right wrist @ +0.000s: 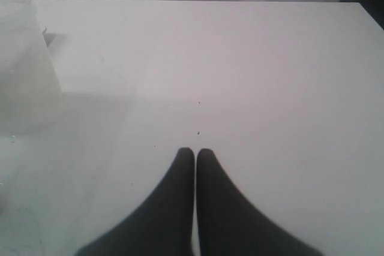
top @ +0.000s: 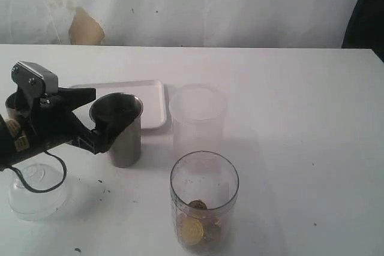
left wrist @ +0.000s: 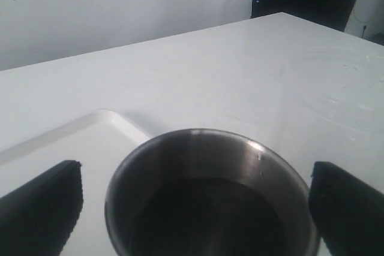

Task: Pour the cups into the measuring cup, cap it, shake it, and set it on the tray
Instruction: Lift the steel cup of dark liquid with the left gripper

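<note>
A: Left gripper [left wrist: 195, 172] state?
B: Wide open. Black fingers [left wrist: 42, 208] either side of steel tumbler [top: 123, 130], gap visible on one side, no hold. Tumbler upright, tapered, shiny, dark inside, just in front of tray [top: 144, 97].
A: Right gripper [right wrist: 195, 155]?
B: Shut tight, nothing between the tips, above bare white table [top: 300, 118].
A: Rest, counted?
B: One tray: flat, white, rounded corners, low rim. One measuring cup [top: 204, 184]: clear plastic cylinder, upright, uncapped, nearest the exterior camera. Gold round pieces [top: 193, 231] at its bottom, number unclear. One frosted tumbler [top: 198, 118]: milky, just beside tray, behind measuring cup. One clear dome lid [top: 36, 193]: on table below left arm.
</note>
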`<action>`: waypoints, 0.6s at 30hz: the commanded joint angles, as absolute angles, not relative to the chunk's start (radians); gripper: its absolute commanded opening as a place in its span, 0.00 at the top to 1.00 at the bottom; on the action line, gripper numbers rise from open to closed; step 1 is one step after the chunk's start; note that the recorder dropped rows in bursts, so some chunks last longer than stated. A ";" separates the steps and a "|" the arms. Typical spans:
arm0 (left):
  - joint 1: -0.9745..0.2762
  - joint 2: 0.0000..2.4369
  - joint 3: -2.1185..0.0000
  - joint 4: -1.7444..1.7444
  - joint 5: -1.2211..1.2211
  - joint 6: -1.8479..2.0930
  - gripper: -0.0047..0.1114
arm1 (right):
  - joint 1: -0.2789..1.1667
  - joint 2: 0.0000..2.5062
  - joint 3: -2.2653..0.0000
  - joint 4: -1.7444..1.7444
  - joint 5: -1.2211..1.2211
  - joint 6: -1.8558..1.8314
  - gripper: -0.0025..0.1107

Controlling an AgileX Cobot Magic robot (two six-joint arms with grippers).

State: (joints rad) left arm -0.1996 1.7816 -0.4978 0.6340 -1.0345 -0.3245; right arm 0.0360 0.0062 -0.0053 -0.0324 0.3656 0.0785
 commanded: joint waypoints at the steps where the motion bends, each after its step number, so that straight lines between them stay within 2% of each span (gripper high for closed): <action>1: -0.204 1.831 -0.491 0.643 -0.981 -0.317 0.13 | 0.039 0.000 0.000 -0.031 0.351 0.082 0.97; 18: -0.204 1.827 -0.491 0.659 -1.092 -0.313 0.13 | 0.039 0.000 0.000 -0.034 0.351 0.082 0.97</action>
